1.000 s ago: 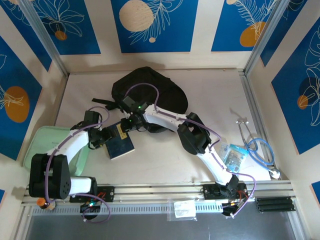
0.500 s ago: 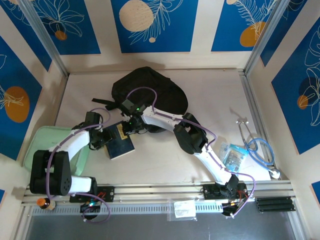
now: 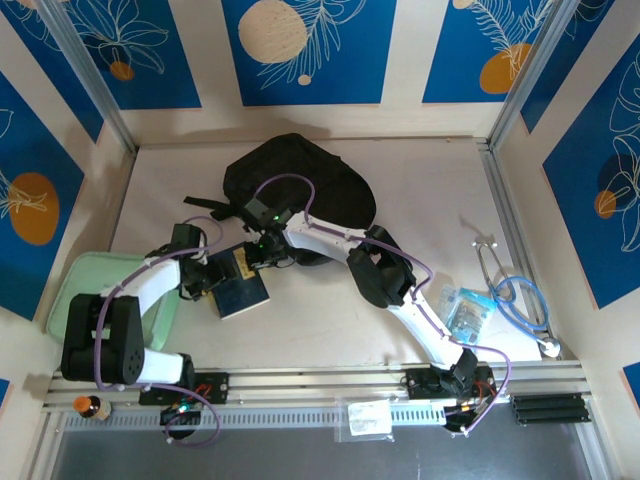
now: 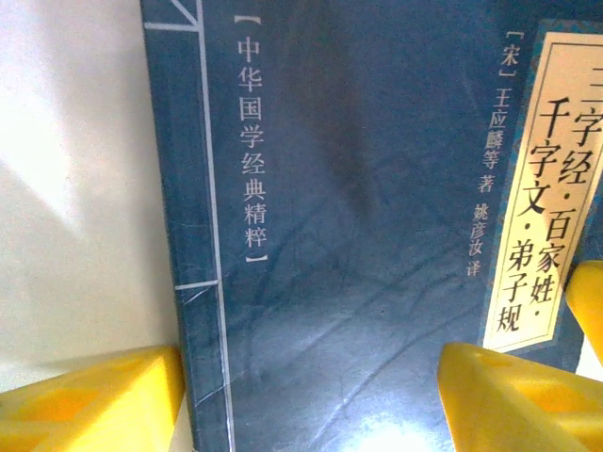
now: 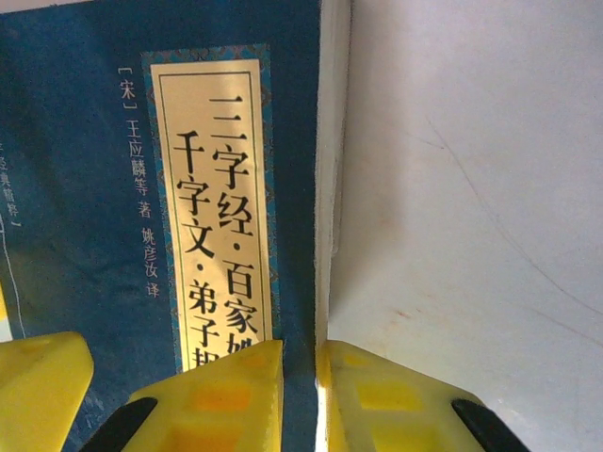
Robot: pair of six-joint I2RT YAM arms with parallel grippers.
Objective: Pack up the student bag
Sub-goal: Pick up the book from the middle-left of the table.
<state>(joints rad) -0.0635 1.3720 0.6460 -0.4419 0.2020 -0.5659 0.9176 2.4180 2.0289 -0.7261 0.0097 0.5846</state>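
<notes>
While the student bag (image 3: 300, 185), a black backpack, lies at 12 o'clock on the table (image 3: 430, 200), a dark blue book (image 3: 240, 288) with a gold title label rests just at its 7 o'clock. The right end effector (image 3: 262, 250) has its yellow fingers (image 5: 212, 395) nearly together, pinching the book's page edge. At the book's 9 o'clock, the left end effector (image 3: 205, 276) stands open, fingers (image 4: 94, 400) wide apart astride the spine edge.

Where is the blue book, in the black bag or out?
Out. The blue book lies closed, cover up, on the table, just in front of the black bag.
</notes>
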